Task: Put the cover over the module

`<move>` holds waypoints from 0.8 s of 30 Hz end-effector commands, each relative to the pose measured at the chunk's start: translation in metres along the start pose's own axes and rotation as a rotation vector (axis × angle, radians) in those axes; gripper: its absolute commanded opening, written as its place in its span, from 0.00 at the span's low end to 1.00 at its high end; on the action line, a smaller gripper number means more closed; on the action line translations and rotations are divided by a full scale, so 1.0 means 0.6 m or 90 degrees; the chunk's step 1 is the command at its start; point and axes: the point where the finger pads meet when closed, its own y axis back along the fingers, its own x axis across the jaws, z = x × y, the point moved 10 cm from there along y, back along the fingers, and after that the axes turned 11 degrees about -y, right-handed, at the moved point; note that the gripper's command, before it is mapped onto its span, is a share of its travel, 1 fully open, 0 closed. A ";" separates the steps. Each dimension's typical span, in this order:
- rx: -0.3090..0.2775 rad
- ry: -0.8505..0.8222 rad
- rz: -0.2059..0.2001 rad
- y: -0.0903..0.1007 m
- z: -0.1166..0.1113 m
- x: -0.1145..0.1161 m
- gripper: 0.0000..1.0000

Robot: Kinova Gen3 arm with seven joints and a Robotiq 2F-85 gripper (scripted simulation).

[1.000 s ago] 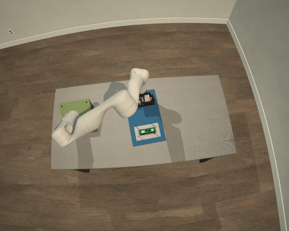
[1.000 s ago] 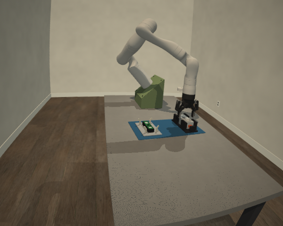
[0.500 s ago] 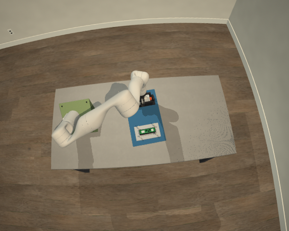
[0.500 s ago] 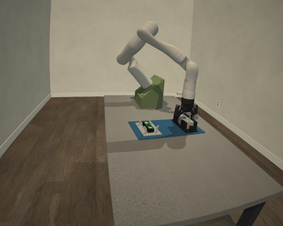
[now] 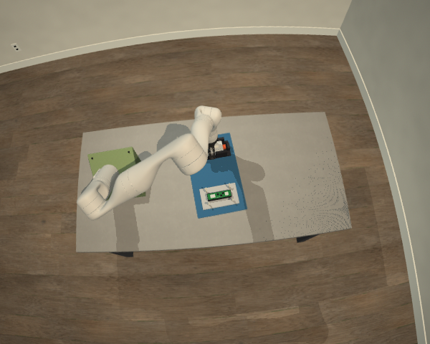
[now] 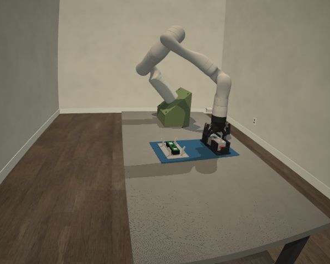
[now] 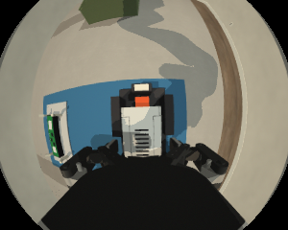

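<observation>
From the top, the arm (image 5: 148,166) (image 6: 193,56) reaches over the blue mat (image 5: 217,172) (image 6: 192,147) (image 7: 91,110); the module (image 5: 218,195) (image 6: 172,147) (image 7: 54,136) (green on top) lies uncovered on the base plate (image 5: 205,204) (image 6: 177,156) (image 7: 64,126).

In the exterior view, the gripper (image 6: 216,136) (image 7: 143,145) points down at the black holder (image 6: 214,147) (image 5: 227,152) (image 7: 169,115), fully open, gripping nothing.

In the wrist view, the cover (image 7: 141,126) (image 6: 218,142) (image 5: 218,146) (pale, slotted) sits in the holder, between the spread fingers.

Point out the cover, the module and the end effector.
cover (image 7: 141,122): wrist view, its top.
module (image 5: 219,195) (image 6: 172,147): top and exterior views, its green upper face.
end effector (image 7: 143,145): wrist view, midway between the fingertips.
</observation>
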 end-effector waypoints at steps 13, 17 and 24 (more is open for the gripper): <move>-0.001 0.000 0.001 0.003 0.001 0.001 1.00; -0.001 0.000 0.001 0.003 0.001 0.001 0.70; -0.001 0.000 0.001 0.003 0.001 0.001 0.70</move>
